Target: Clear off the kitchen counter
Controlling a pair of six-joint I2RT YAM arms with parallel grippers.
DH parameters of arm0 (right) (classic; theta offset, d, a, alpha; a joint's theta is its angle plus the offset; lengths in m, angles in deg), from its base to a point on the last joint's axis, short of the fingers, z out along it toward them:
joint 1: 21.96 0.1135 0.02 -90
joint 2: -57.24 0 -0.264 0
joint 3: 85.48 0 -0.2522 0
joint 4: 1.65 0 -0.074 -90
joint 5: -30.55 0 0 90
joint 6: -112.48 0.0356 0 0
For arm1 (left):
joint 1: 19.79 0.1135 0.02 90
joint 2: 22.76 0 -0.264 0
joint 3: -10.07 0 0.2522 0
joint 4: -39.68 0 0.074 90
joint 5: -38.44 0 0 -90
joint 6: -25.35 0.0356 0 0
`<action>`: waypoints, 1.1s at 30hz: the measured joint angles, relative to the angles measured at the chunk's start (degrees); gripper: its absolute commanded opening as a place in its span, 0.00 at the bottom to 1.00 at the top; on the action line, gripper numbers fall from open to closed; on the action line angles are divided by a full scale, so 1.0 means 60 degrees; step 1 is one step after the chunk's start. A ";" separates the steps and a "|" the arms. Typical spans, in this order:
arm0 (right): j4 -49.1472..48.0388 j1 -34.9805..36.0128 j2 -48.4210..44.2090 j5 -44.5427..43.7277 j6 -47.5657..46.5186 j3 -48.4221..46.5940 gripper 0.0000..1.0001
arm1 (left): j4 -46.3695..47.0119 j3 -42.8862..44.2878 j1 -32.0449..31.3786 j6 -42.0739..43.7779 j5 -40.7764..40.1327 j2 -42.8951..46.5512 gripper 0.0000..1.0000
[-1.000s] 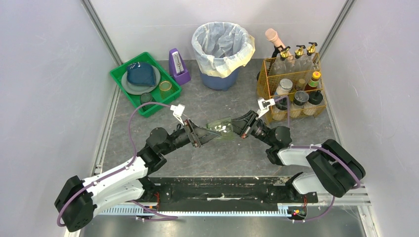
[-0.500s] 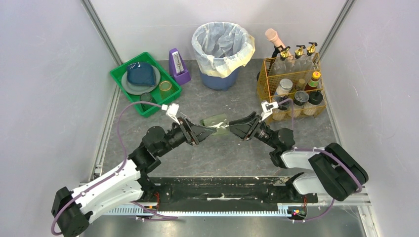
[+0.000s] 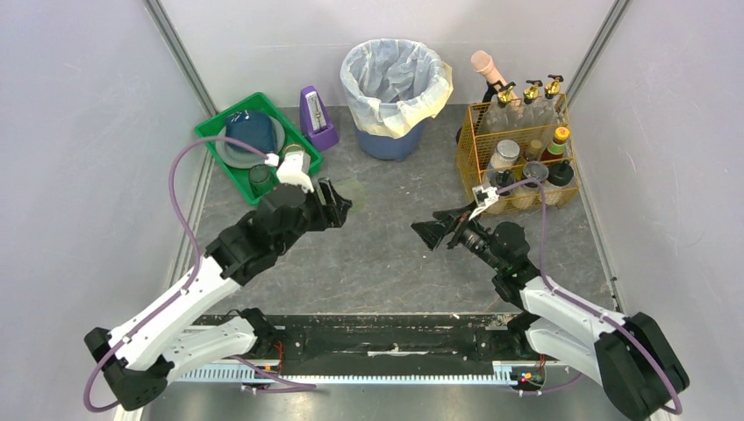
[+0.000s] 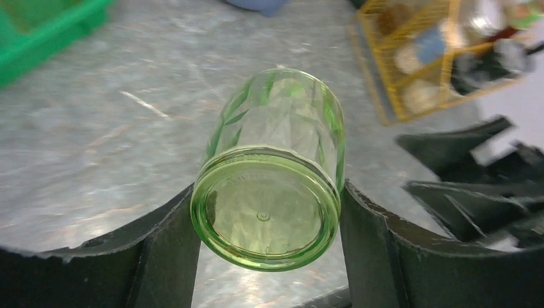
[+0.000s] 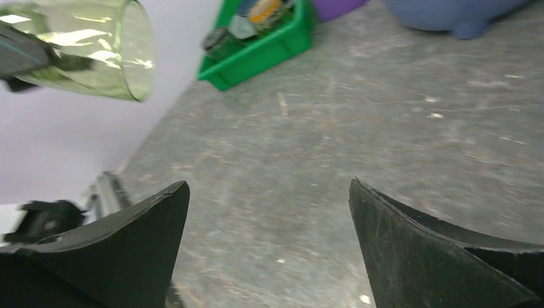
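Note:
A green drinking glass (image 4: 269, 186) lies on its side in the air, base toward the left wrist camera, with my left gripper (image 4: 268, 192) shut on it. Seen from above, this gripper (image 3: 338, 197) hovers over the kitchen counter (image 3: 386, 263) just right of the green tray, and the glass (image 3: 353, 188) pokes out past its fingers. My right gripper (image 3: 434, 230) stands open and empty, right of the counter's middle and apart from the glass. In the right wrist view its fingers (image 5: 128, 244) are spread wide over bare counter, with the glass (image 5: 96, 51) at upper left.
A green tray (image 3: 224, 115) at back left holds a blue bowl, a grey plate and cups. Behind are a purple metronome (image 3: 316, 118) and a lined bin (image 3: 395, 88). A wire basket (image 3: 518, 158) of bottles stands at back right. A black rail (image 3: 386, 338) runs along the near edge.
My right gripper opened, let go of the glass and drew back to the right. My left arm carried the glass left and back toward the green tray.

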 measured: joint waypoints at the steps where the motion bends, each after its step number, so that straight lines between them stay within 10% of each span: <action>1: 0.0470 0.0000 -0.0200 -0.0288 -0.0331 -0.0011 0.98 | -0.0492 0.0386 0.0062 0.0193 -0.0339 -0.0270 0.35; 13: 0.2131 0.0000 -0.0670 -0.1767 -0.1552 0.0084 0.98 | -0.3581 0.4164 0.3628 0.2477 -0.1843 -0.3705 0.36; 33: 0.2237 0.0266 -0.0769 -0.2652 -0.1807 0.0259 0.98 | -0.3894 0.6790 0.7388 0.3133 -0.0572 -0.9082 0.41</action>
